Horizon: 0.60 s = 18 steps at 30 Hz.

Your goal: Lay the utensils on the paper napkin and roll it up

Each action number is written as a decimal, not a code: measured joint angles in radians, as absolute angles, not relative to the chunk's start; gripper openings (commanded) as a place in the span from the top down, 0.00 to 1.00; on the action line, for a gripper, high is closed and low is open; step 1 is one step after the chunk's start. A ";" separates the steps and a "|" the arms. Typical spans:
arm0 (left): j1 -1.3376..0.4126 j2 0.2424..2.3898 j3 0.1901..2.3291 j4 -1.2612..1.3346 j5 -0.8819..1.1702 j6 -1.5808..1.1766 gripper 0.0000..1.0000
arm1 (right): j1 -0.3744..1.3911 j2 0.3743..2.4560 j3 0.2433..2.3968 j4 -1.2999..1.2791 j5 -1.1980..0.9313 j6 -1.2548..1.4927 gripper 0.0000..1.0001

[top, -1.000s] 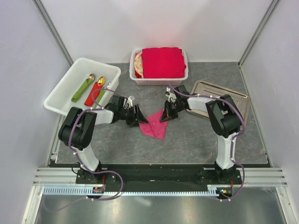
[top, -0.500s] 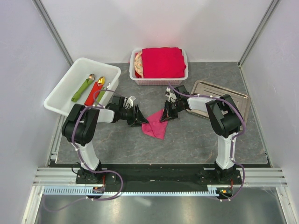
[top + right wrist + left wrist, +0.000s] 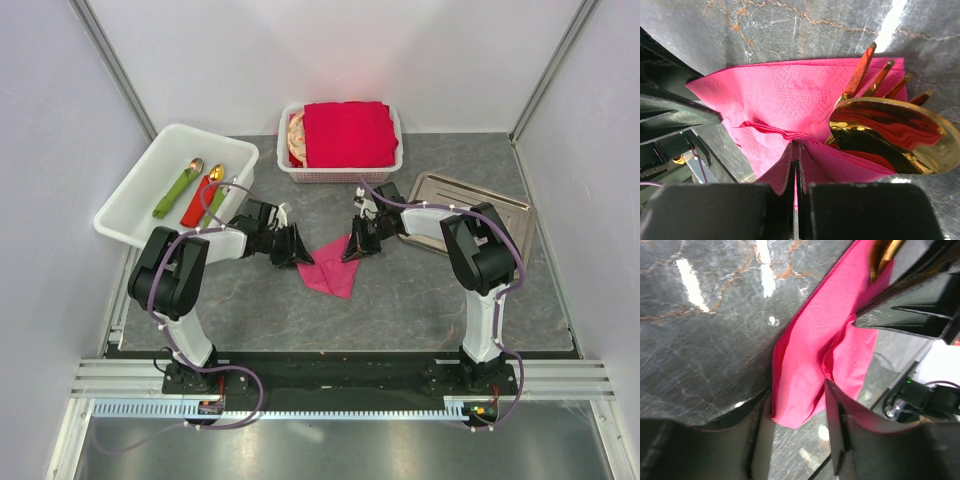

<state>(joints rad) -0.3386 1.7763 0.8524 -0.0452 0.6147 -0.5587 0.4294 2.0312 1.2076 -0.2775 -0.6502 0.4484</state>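
Rolling is in hand: the right gripper (image 3: 796, 162) pinches the napkin (image 3: 775, 100) fold over the utensils (image 3: 890, 125); the left gripper (image 3: 797, 407), spread around its edge, must next close and roll.

Paper napkin (image 3: 331, 268): thin, magenta-pink, finely embossed, folded over itself into a rough pointed wedge. Lying on the near side of the white basket (image 3: 340, 174), apart from it, one corner pointing away from the basket. Edges lifted and creased on two sides. Utensils (image 3: 890, 132) tucked into the fold: shiny gold spoon bowl mirroring the pink, four gold fork tines just beside it, tips reaching the napkin's edge.
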 measured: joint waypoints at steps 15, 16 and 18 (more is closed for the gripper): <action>-0.366 1.716 0.764 0.007 0.592 -0.530 0.51 | 0.433 2.033 1.208 -0.270 -0.653 0.450 1.00; -0.365 1.717 0.769 0.012 0.604 -0.540 0.51 | 0.433 2.034 1.208 -0.270 -0.656 0.451 1.00; -0.363 1.728 0.776 0.022 0.616 -0.552 0.49 | 0.433 2.035 1.208 -0.269 -0.658 0.452 1.00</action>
<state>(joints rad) -0.3634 1.7279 0.7765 0.0223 0.6159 -0.5518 0.4328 2.0350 1.2076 -0.2691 -0.6579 0.4522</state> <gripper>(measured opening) 0.485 0.007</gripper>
